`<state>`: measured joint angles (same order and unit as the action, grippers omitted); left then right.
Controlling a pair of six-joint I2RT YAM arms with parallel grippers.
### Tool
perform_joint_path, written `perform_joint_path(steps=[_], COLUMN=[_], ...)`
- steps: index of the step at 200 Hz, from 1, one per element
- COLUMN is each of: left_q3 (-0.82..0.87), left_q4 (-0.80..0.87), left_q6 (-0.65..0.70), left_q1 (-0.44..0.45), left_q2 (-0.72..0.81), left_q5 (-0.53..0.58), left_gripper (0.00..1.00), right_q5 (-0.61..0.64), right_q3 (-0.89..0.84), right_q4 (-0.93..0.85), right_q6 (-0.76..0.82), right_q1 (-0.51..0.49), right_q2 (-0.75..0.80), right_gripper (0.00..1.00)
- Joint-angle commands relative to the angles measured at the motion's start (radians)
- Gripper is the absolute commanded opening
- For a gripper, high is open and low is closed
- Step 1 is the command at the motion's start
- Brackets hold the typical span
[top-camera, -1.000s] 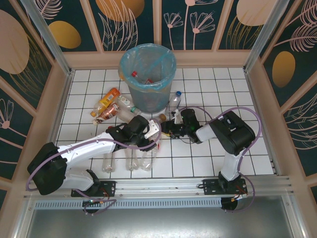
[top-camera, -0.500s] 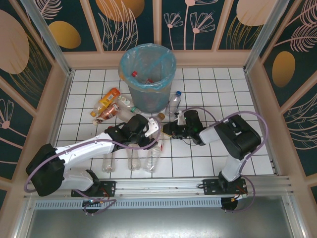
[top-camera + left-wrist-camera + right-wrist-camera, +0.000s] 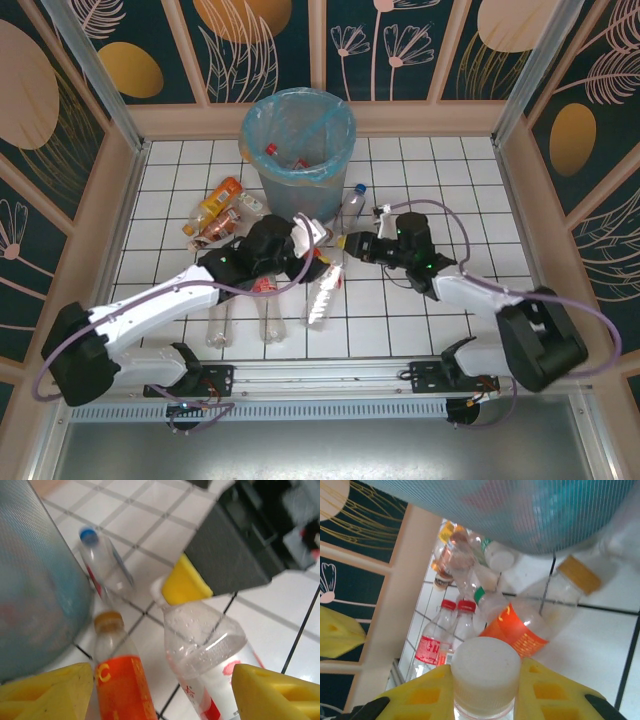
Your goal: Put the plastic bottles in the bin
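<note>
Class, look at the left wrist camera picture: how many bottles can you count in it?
3. A blue-capped bottle beside the bin; an orange-labelled bottle at bottom centre; a clear bottle to its right. Others may be hidden behind the bin.

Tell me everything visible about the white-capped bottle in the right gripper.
The white-capped bottle is clear thin plastic with a red label, and looks empty. The right gripper is shut on its cap, a yellow pad on each side. It slants from the gripper toward the near edge, in front of the bin. Whether its base rests on the tiles is unclear.
</note>
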<state>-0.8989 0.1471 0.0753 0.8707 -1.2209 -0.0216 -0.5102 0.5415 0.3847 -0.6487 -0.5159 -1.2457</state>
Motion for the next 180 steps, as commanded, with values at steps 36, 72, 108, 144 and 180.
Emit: perform_joint_path(steps=[36, 72, 108, 144, 180], left_q3=[-0.205, -0.365, -0.476, -0.600, -0.657], left_q4=[-0.034, 0.029, -0.011, 0.005, -0.004], left_q6=[-0.137, -0.196, -0.185, -0.179, -0.175], left_q1=[0.005, 0.005, 0.000, -0.014, -0.051], left_q2=[0.069, 0.057, 0.033, -0.045, -0.074], left_q5=[0.161, 0.350, 0.561, 0.579, 0.567], left_gripper=[0.74, 0.75, 0.80, 0.80, 0.80], right_q5=[0.185, 0.242, 0.329, 0.329, 0.355], right_q3=[0.223, 0.418, 0.620, 0.745, 0.895], right_q4=[-0.347, -0.461, -0.504, -0.450, -0.431], right_q6=[0.231, 0.315, 0.379, 0.368, 0.389], right_q1=[-0.001, -0.006, -0.006, -0.006, -0.006], right_q2=[0.268, 0.293, 0.230, 0.183, 0.095], right_gripper=[0.21, 0.20, 0.20, 0.19, 0.19])
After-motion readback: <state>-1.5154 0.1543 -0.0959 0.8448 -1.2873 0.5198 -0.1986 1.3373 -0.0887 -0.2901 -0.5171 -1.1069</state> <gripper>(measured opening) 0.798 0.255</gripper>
